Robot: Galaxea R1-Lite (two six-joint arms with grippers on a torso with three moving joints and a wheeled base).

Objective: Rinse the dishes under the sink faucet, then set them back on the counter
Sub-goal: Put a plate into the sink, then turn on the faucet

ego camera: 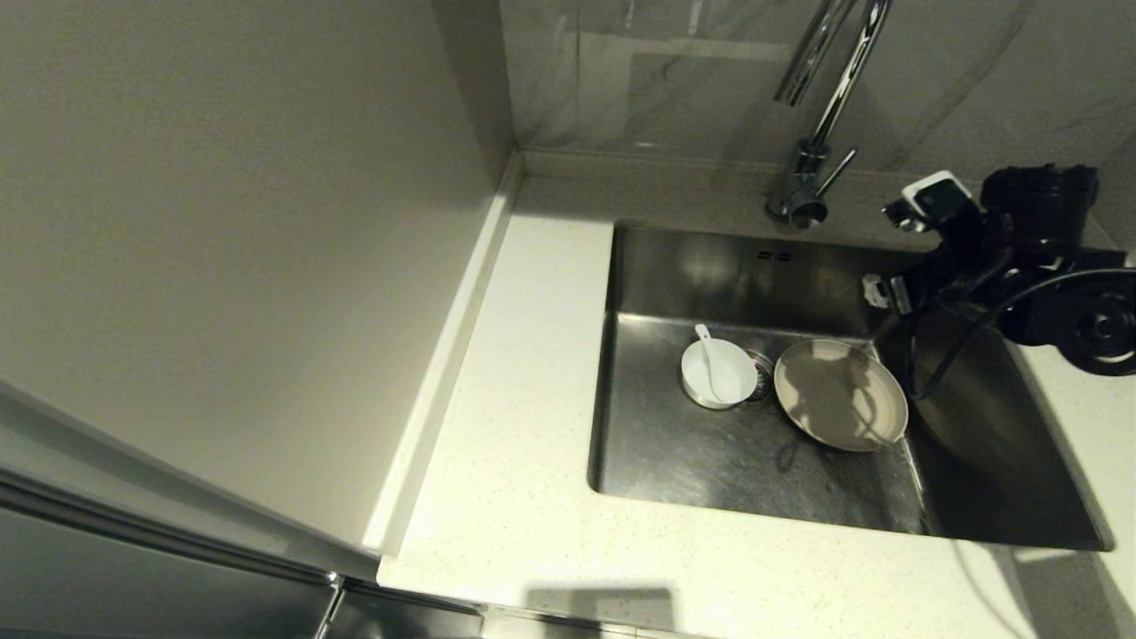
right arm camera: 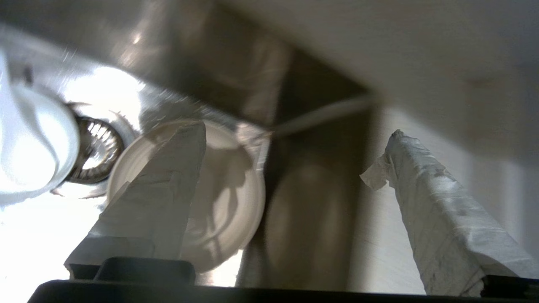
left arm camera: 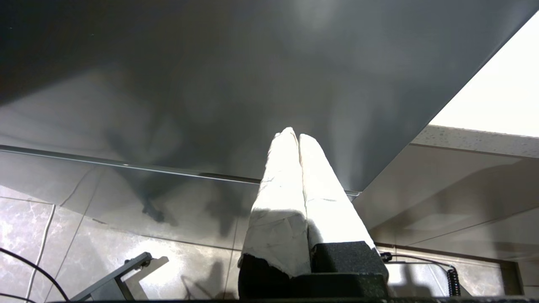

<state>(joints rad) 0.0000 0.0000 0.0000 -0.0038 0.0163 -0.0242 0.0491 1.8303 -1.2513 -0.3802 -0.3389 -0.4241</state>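
Note:
The cream-beige plate [ego camera: 840, 395] lies in the sink [ego camera: 692, 266], its right edge against the basin's right wall. To its left sits the white bowl [ego camera: 723, 377] with the white spoon [ego camera: 707, 355] resting in it. My right gripper [right arm camera: 292, 130] hangs open over the right side of the basin, above the plate [right arm camera: 227, 198], with nothing between its fingers; its arm [ego camera: 1021, 257] reaches in from the right. The chrome faucet [ego camera: 830, 98] stands behind the basin. My left gripper [left arm camera: 293, 134] is shut and empty, parked low in front of a cabinet, out of the head view.
The pale speckled counter [ego camera: 515, 399] runs left of and in front of the sink, with a raised back edge along the wall. The round drain strainer [ego camera: 761, 377] shows between bowl and plate. A dark cable [ego camera: 967, 342] hangs from my right arm over the basin.

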